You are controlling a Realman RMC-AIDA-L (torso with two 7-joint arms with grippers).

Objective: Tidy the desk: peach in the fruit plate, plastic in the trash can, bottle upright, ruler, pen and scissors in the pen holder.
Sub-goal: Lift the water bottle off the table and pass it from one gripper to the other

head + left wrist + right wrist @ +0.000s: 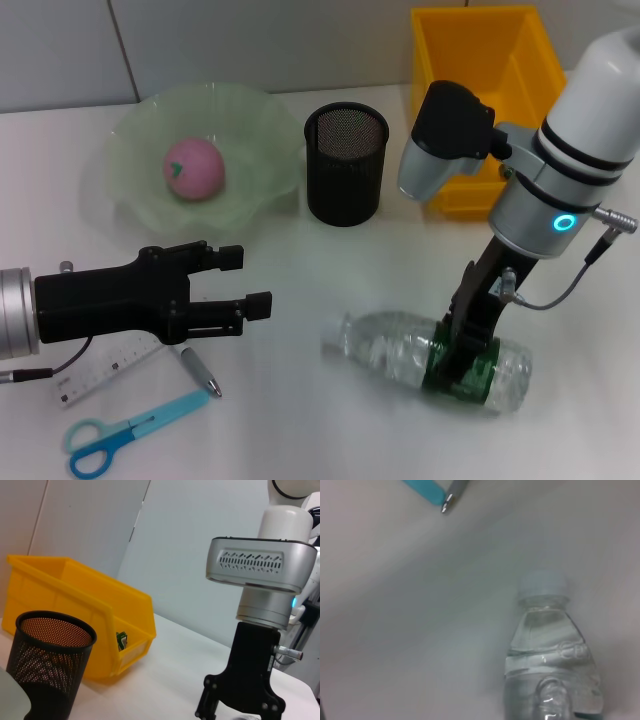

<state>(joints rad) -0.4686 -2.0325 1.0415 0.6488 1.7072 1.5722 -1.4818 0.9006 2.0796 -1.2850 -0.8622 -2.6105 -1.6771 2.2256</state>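
Observation:
The bottle (400,352) lies on its side on the desk (300,260), its cap (542,585) towards the middle. My right gripper (462,350) is lowered onto its dark green label. The peach (195,168) sits in the fruit plate (135,140). My left gripper (250,282) hovers open and empty at the front left, above the ruler (100,373), pen (200,372) and scissors (125,436). The pen holder (346,163) stands behind the middle of the desk, with the trash can (490,60) at the back right. The plastic is in the trash can.
In the left wrist view the pen holder (50,670) stands in front of the trash can (75,605), and the right gripper (242,707) hangs to the right of them. A pale wall runs behind the desk. Bare tabletop lies between the two grippers.

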